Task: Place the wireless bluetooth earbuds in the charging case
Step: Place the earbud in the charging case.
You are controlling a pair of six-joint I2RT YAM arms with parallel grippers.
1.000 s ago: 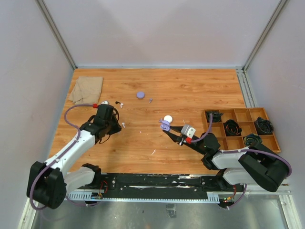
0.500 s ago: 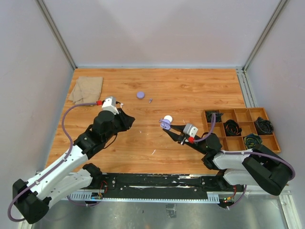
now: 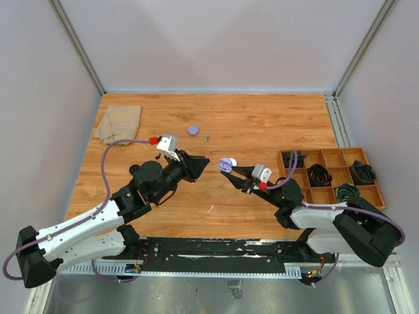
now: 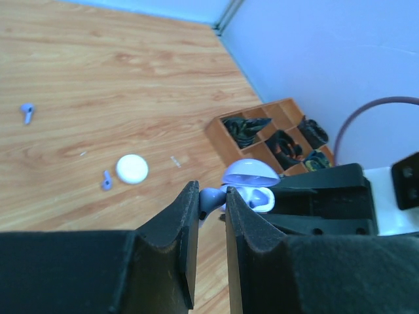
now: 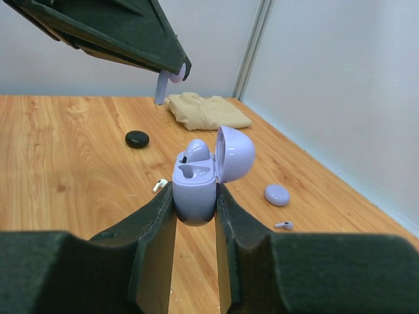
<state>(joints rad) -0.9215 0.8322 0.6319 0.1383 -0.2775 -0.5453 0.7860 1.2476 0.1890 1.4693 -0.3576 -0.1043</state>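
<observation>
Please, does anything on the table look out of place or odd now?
Nothing is damaged or spilled. Loose earbuds lie scattered on the table: one purple earbud beside the white round case, a second purple earbud alone, and a white earbud also alone. The beige cloth lies crumpled.

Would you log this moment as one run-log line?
left gripper shut on purple earbud | right gripper shut on open purple case | earbud near case, not inserted

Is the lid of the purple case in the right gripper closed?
No, the purple case in the right gripper has its lid swung up and open.
</observation>
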